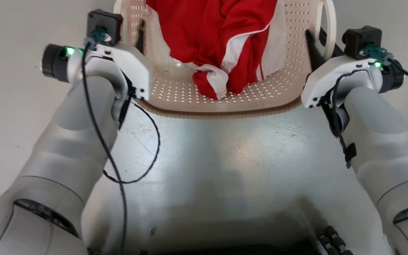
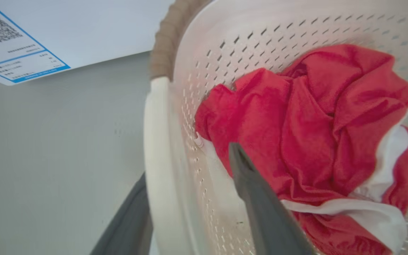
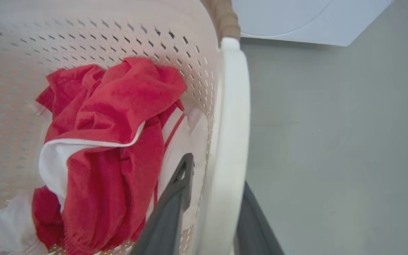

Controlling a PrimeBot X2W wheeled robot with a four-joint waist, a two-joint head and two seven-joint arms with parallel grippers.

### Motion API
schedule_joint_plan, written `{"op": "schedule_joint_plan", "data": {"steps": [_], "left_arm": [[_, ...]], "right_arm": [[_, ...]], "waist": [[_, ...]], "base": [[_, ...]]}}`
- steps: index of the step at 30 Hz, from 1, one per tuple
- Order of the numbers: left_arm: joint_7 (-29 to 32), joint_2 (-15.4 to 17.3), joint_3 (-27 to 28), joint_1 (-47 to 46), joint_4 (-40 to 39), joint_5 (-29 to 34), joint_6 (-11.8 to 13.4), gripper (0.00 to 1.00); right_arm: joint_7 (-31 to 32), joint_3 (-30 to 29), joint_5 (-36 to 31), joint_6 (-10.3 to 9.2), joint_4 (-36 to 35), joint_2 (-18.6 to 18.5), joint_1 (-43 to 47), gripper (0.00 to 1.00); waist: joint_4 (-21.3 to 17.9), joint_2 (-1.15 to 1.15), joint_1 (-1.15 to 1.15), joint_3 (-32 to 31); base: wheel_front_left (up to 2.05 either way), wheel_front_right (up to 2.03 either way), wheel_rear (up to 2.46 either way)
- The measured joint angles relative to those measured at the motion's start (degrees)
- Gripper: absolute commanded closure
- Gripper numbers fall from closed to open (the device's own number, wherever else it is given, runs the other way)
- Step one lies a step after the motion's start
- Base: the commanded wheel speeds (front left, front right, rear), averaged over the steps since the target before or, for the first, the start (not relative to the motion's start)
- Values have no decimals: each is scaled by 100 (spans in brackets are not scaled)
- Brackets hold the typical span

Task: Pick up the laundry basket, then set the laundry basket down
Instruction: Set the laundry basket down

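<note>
The laundry basket stood on the floor just ahead of the robot's base, between the two arms. The left gripper straddled the left handle with its jaws spread: one finger outside the loop, the other well inside and clear of the wall. The right gripper straddled the right handle more narrowly. Whether its pads pressed the plastic could not be told from that angle.

The step looked like work at the handles, probably a release. To do it well, both sides should act evenly, so the basket did not skew. Each gripper should draw back straight along its fingers, the inner finger kept away from the red and white garment, which was soft and crumpled and could snag.

The basket's walls were cream, thin, perforated plastic, curved at the corners. Its rim was brown with a woven look, and the handles were smooth, flat white bands.
</note>
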Motion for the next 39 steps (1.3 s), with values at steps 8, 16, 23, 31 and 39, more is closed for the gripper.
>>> {"op": "schedule_joint_plan", "data": {"steps": [8,16,23,31,39], "left_arm": [[8,-114,167,53,81,101,4,0],[7,-143,280,80,170,159,5,0],[8,-130,381,213,209,229,54,0],[8,-123,603,429,153,281,154,0],[8,-122,926,872,-196,333,159,0]], "right_arm": [[1,-92,-134,24,3,73,101,0],[1,-244,-277,23,-93,74,136,0],[1,-465,-441,23,-211,74,192,0],[2,-770,-672,23,-443,75,382,0],[2,-939,-791,23,-805,79,831,0]], "waist": [[14,0,0,-75],[6,0,-1,-164],[-39,0,0,-296],[-45,0,0,-578],[-5,0,0,-1045]], "base": [[0,0,0],[0,0,0],[0,0,0],[0,0,0],[0,0,0]]}}
